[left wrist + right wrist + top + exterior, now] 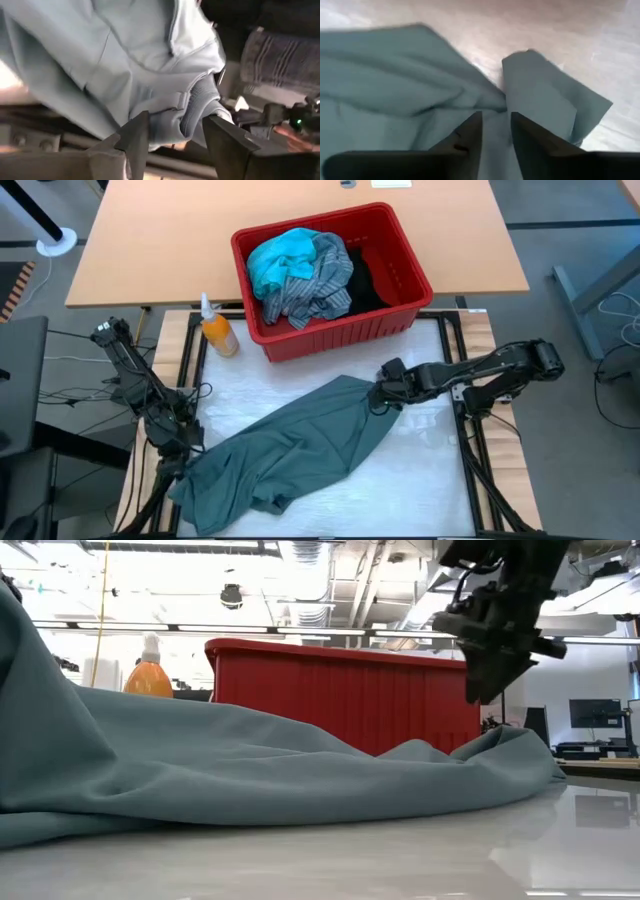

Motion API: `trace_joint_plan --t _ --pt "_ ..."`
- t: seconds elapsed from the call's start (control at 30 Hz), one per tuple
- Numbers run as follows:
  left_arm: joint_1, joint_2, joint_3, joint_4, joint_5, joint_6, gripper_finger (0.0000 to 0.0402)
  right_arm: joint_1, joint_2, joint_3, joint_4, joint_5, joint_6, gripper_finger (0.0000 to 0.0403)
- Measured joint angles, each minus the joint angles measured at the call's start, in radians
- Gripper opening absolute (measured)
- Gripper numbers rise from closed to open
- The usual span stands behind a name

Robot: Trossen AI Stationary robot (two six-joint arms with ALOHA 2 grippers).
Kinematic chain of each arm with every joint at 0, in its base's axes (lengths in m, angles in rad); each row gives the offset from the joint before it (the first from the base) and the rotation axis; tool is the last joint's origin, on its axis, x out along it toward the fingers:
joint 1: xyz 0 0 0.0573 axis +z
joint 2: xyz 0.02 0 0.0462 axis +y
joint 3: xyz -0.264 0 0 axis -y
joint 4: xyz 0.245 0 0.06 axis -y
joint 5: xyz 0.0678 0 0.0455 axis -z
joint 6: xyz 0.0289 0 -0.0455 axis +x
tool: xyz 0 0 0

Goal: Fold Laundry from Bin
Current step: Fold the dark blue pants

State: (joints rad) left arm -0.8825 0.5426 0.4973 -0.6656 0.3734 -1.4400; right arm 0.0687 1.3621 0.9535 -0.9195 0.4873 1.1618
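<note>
Here one grey-green garment (300, 445) lies spread; three garments fill the bin (400, 320); both hands, left hand (172, 132) and right hand (495, 130), spread.

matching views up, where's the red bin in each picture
High view: red bin, top centre, beyond the grey-green garment.
Low view: red bin, centre, behind the garment.
Left wrist view: not in it.
Right wrist view: not in it.
Shared landmark: the orange bottle beside the bin.
</note>
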Motion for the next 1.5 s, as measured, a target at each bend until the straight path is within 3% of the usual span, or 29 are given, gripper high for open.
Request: trace_joint_plan --t 0.2,0.37,0.47,0.63,0.7,0.9,1.03,1.17,1.33,1.5 --pt "0.001 -0.03 0.0 0.028 0.078 -0.022 0.0203 -0.116 0.0 0.0 -0.015 0.015 -0.079 0.0224" --pt "0.002 -0.095 0.072 -0.07 0.092 -0.075 0.0199 -0.2 0.0 -0.018 0.007 0.0 -0.138 0.025" --pt "0.002 -0.129 0.147 -0.163 -0.032 -0.054 0.0196 -0.232 0.001 -0.067 0.007 -0.015 -0.055 0.0248" --pt "0.002 -0.141 0.225 -0.172 -0.522 0.149 0.0195 -0.247 0.001 -0.168 0.016 -0.014 0.178 0.0241" --pt "0.003 -0.125 0.224 -0.142 -0.635 0.259 0.0194 -0.236 0.001 -0.2 0.017 -0.012 0.253 0.024" --pt "0.003 -0.043 0.219 -0.131 -0.684 0.437 0.0194 -0.192 0.001 -0.257 -0.013 0.033 0.485 0.0239" --pt "0.003 -0.004 0.219 -0.13 -0.693 0.495 0.0194 -0.19 0.001 -0.293 0.083 0.032 0.542 0.0238" --pt "0.003 0.01 0.219 -0.13 -0.699 0.52 0.0194 -0.208 0.001 -0.325 0.148 0.015 0.564 0.0193" --pt "0.003 0.016 0.219 -0.128 -0.764 0.531 0.0194 -0.204 0.001 -0.33 0.183 0.021 0.555 0.0032" --pt "0.003 0.082 0.195 -0.097 -0.892 0.572 0.0194 -0.185 -0.001 -0.29 0.189 0.073 0.535 0.0022"
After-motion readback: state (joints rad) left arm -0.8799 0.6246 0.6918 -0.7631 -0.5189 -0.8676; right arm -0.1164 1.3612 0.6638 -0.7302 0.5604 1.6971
